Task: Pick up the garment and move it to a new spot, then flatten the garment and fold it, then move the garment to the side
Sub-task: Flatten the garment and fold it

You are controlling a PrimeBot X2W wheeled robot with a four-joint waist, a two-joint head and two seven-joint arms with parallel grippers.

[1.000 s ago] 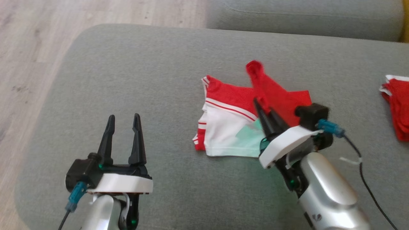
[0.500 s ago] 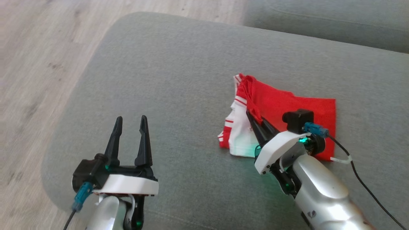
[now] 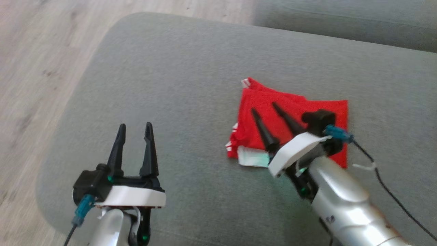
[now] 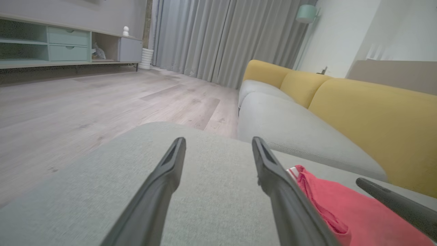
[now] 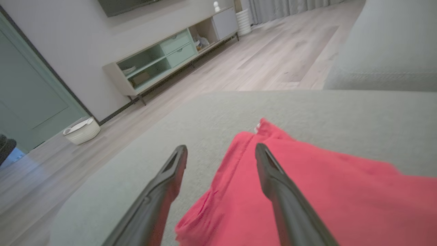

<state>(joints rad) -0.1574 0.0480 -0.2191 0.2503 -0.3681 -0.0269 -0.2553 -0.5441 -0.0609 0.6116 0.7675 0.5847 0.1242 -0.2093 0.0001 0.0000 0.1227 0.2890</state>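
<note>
Fold step looking done: garment (image 3: 263,99) lying folded, red side up, on grey cushion (image 3: 170,85). Right gripper (image 3: 264,107) hovering over it, jaws spread wide, holding nothing. Left gripper (image 3: 135,124) also spread wide, idling well apart. Next is probably gripping an edge and sliding it aside

Nothing legible on screen, folks. There's a small dark mark (image 3: 329,217) on the right arm's silver forearm (image 3: 344,205), too blurred to read. A white tab (image 3: 245,82) pokes out at the far corner of the red garment (image 3: 266,99), and no print on it can be made out.
</note>
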